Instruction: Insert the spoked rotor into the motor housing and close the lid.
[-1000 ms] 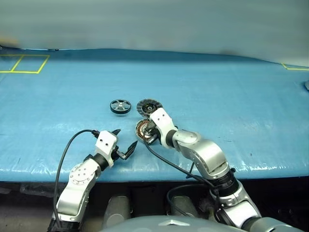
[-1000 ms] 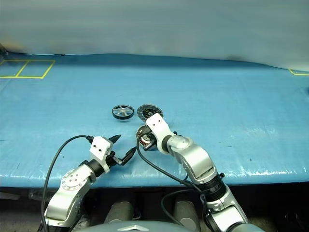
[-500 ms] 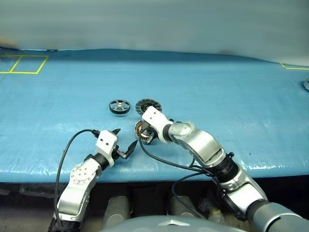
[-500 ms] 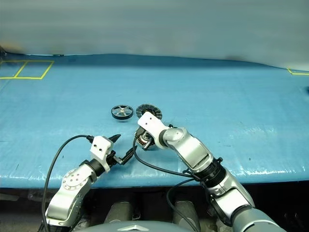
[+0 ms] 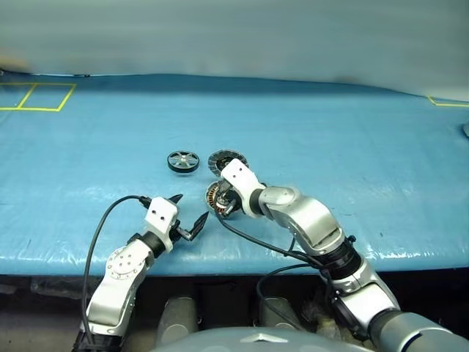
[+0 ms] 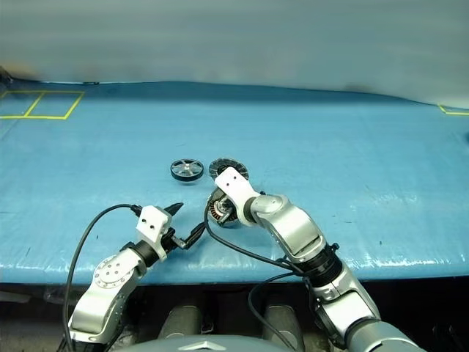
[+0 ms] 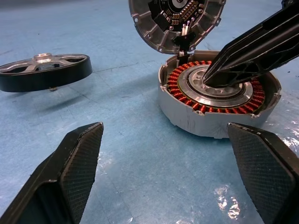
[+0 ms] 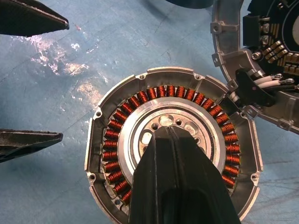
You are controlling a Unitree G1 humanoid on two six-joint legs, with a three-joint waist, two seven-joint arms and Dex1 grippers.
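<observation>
The motor housing (image 8: 108, 154), a silver shell with copper windings, lies on the blue sheet near the front. My right gripper (image 8: 170, 133) is shut, its tips resting on the housing's grey centre (image 7: 219, 91). The lid (image 7: 175, 21) sits just behind the housing, inner face showing, joined to it by white wires. Left of the lid, the black spoked rotor (image 5: 183, 161) lies flat on the sheet. My left gripper (image 5: 190, 208) is open and holds nothing, a short way in front and to the left of the housing (image 5: 213, 195).
The blue sheet (image 5: 352, 161) covers the whole table, with its front edge (image 5: 410, 257) close to my arms. Yellow tape lines (image 5: 37, 97) mark the far left corner, and another yellow mark (image 5: 447, 101) sits far right. Black cables hang from both wrists.
My right arm has swung at the elbow and its wrist has turned a little, with the shut tips staying on the housing's centre. The left arm has not moved.
</observation>
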